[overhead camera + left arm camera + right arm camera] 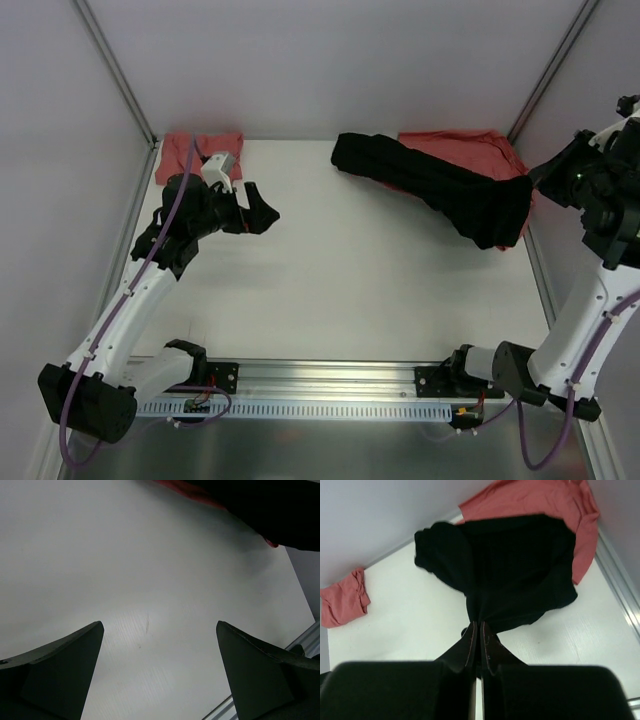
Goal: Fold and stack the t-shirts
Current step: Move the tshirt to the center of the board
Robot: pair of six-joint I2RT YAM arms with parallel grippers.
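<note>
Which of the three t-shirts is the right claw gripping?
The black t-shirt, pinched at its edge by the right claw. It lies over one salmon-red t-shirt at the far right; the other salmon-red one sits alone in the far-left corner.

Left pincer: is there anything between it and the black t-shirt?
Nothing visible. Only bare table lies between the open left pincer and the black t-shirt. The right pincer is shut on its edge.
</note>
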